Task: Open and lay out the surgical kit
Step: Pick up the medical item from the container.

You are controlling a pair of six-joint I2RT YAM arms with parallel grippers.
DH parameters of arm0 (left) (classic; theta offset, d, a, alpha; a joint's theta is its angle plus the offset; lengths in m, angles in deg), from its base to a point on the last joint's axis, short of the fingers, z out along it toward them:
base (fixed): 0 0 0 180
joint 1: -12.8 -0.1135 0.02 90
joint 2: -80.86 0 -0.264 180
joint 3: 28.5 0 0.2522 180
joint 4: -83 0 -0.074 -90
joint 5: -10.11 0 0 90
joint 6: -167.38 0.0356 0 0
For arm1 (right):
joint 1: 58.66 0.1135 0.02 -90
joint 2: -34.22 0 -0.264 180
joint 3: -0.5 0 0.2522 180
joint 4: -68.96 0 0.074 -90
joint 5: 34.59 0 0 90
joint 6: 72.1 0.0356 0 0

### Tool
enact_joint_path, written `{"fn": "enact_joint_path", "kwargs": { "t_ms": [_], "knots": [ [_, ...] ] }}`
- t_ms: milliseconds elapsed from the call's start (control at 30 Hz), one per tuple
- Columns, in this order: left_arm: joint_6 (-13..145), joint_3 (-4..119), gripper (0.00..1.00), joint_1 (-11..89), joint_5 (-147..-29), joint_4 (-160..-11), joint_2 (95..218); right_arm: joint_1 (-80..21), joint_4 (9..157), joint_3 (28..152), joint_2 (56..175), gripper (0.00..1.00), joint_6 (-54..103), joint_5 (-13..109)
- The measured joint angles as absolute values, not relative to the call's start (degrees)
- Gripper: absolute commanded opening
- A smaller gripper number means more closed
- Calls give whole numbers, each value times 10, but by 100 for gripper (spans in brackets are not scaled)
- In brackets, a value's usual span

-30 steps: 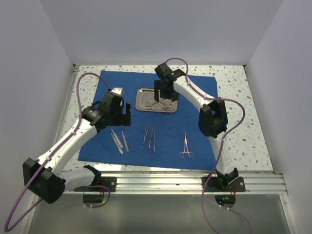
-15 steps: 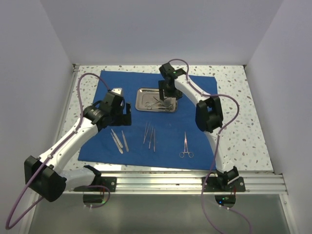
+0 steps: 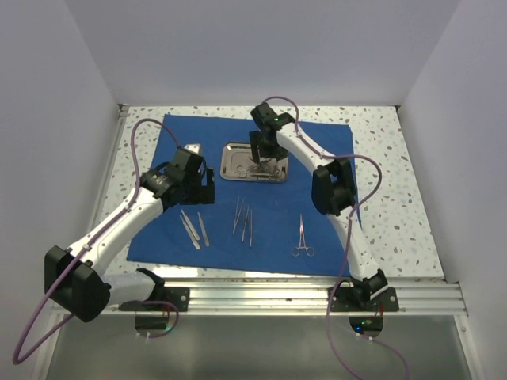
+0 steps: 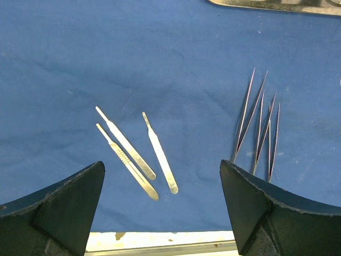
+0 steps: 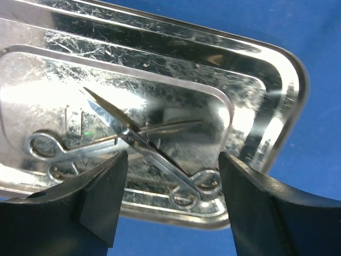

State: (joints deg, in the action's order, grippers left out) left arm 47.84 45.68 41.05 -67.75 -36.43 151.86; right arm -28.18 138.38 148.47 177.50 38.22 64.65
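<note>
The royal-blue cloth lies spread flat on the table. The steel tray sits on its far middle and holds two pairs of scissors. My right gripper hangs open just over the tray, its jaws either side of the scissors. My left gripper is open and empty above the cloth's left part. Three scalpel handles and several thin forceps lie on the cloth in front of it. A clamp lies on the cloth at the right.
The speckled table shows around the cloth. White walls close in the left, right and back. An aluminium rail runs along the near edge by the arm bases.
My right gripper shifted a little right, then back left, and now sits low over the tray. My left gripper stayed about where it was.
</note>
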Motion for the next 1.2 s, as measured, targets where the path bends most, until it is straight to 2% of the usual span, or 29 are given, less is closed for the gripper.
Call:
{"fn": "enact_joint_path", "kwargs": {
  "t_ms": [100,267,367,400,467,567,600,1033,1200],
  "knots": [
    [478,455,93,410,-677,-365,1519,-275,1386,1505,1804,61,381,647],
    [480,453,93,410,-677,-365,1519,-268,1388,1523,1815,53,381,651],
    [481,453,93,410,-675,-365,1519,-267,1387,1523,1817,42,381,655],
    [481,453,93,410,-674,-365,1519,-267,1384,1519,1817,35,382,657],
    [485,453,93,410,-672,-365,1520,-267,1374,1504,1810,29,383,662],
    [487,453,93,409,-669,-365,1522,-264,1350,1475,1797,10,385,662],
    [489,453,93,408,-668,-365,1522,-262,1345,1471,1796,0,384,665],
    [500,453,94,402,-664,-365,1523,-256,1393,1519,1811,0,376,680],
    [501,454,99,402,-665,-367,1525,-259,1415,1530,1806,0,369,682]
  ]
}}
